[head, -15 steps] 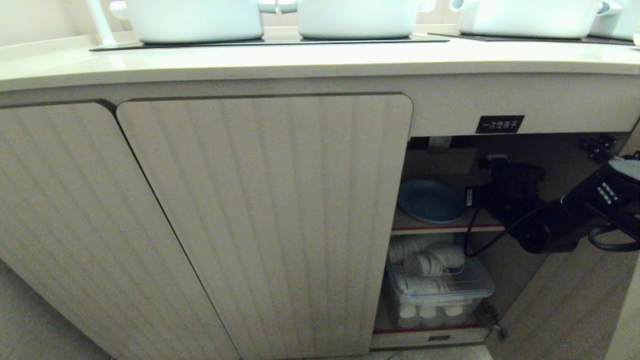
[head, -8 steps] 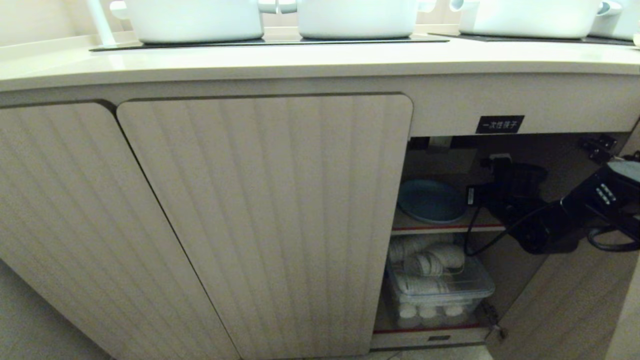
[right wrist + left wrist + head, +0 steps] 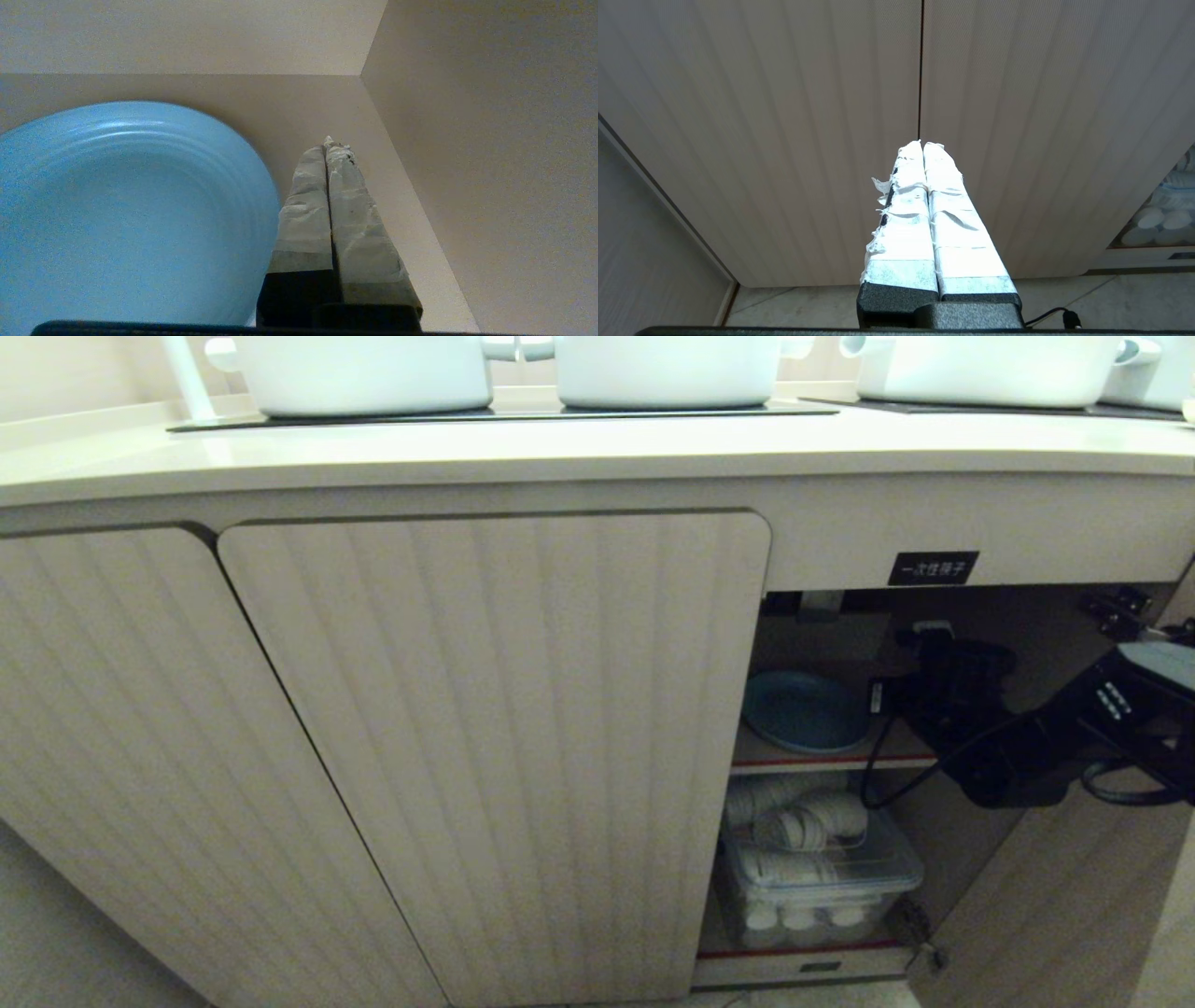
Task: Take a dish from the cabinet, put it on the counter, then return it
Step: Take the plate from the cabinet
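My right gripper [image 3: 329, 144] is inside the open bay of the cabinet [image 3: 485, 747], on the upper shelf [image 3: 831, 761]. Its taped fingers [image 3: 303, 210] are pressed together and hold nothing.

The dish [image 3: 126, 210] lies flat on that shelf. In the right wrist view its rim curves just beside my closed fingers, with a thin strip of bare shelf between rim and fingertips. I judge there is no contact. In the head view the dish [image 3: 808, 709] sits toward the closed door [image 3: 495, 737], and my wrist enters from the open side. The dish therefore lies to my left of the gripper, at about the same depth. Being round, it has no long axis; only its near rim matters.

My left gripper [image 3: 922, 149] is parked low before the closed doors, fingers together, empty. The right arm is far nearer the dish.

Next move, as I judge it: part the fingers, shift left, and take the rim. The counter [image 3: 560, 448] above carries pots [image 3: 364, 373] on its cooktop.
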